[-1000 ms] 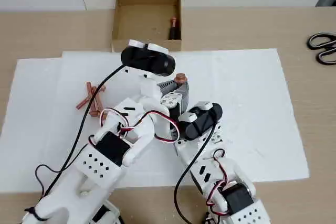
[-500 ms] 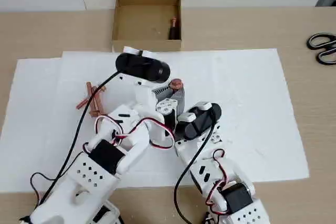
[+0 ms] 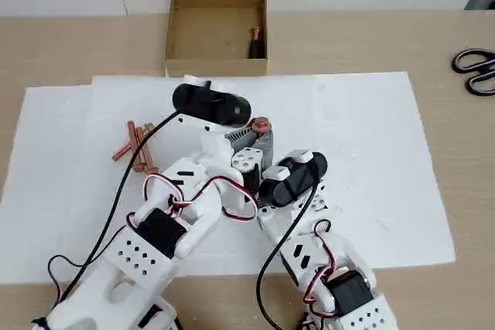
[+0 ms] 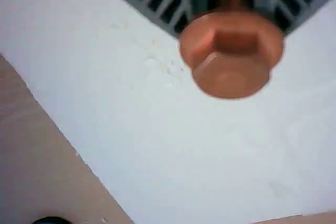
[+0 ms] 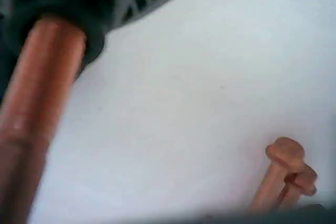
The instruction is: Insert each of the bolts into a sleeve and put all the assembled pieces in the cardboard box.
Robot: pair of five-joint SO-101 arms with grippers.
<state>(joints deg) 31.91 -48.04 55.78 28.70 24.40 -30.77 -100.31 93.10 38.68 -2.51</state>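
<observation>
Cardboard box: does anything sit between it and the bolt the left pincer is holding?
Nothing visible does. Between the bolt in the left pincer and the cardboard box there is just bare white paper and a strip of tabletop.

The bolt (image 4: 231, 53) is copper-coloured. Behind it, the left gripper (image 3: 259, 133) is dark grey with a slatted pattern. The sleeve (image 5: 39, 93) is black. The left arm (image 3: 155, 229) and right arm (image 3: 332, 264) are white with black motors and red, white and black wires. The paper sheet (image 3: 371, 137) is plain white, and the table (image 3: 69, 44) around it is pale wood-brown. The cardboard box (image 3: 176, 32) is brown.
</observation>
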